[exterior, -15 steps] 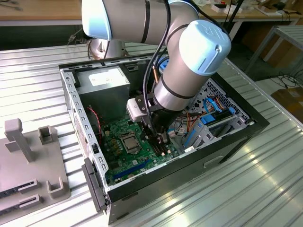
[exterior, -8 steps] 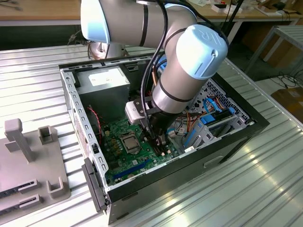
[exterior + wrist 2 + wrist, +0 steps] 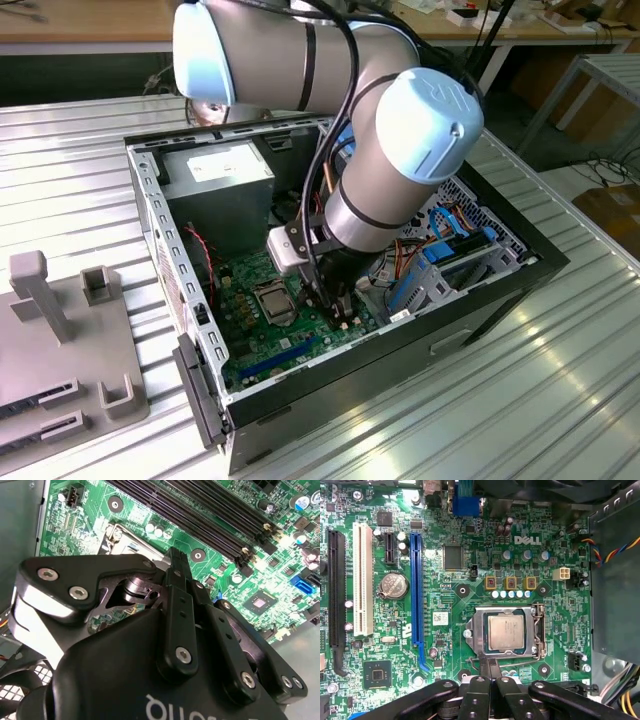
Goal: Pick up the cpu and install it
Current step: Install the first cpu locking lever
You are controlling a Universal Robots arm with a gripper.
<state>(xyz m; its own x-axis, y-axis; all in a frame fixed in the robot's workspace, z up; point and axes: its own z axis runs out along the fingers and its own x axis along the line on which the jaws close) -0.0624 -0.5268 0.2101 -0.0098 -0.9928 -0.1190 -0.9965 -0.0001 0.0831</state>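
Observation:
The cpu (image 3: 506, 632), a small square chip with a pale metal face, lies flat inside the black-and-silver socket frame (image 3: 479, 630) on the green motherboard (image 3: 440, 645). In the exterior view the cpu (image 3: 275, 300) sits mid-board inside the open computer case (image 3: 400, 350). My gripper (image 3: 487, 664) is shut with nothing between its fingers. Its tips hover at the socket frame's edge, just beside the cpu; whether they touch the frame I cannot tell. In the second wrist view the closed fingers (image 3: 176, 575) point down at the board next to the socket.
A blue expansion slot (image 3: 416, 590), a white slot (image 3: 363, 580) and a coin battery (image 3: 392, 585) lie beside the socket. Memory slots (image 3: 210, 515) run across the board. Case walls, a power supply (image 3: 220, 175), blue drive bays (image 3: 440, 265) and cables hem the arm in. A grey fixture (image 3: 60, 330) stands outside.

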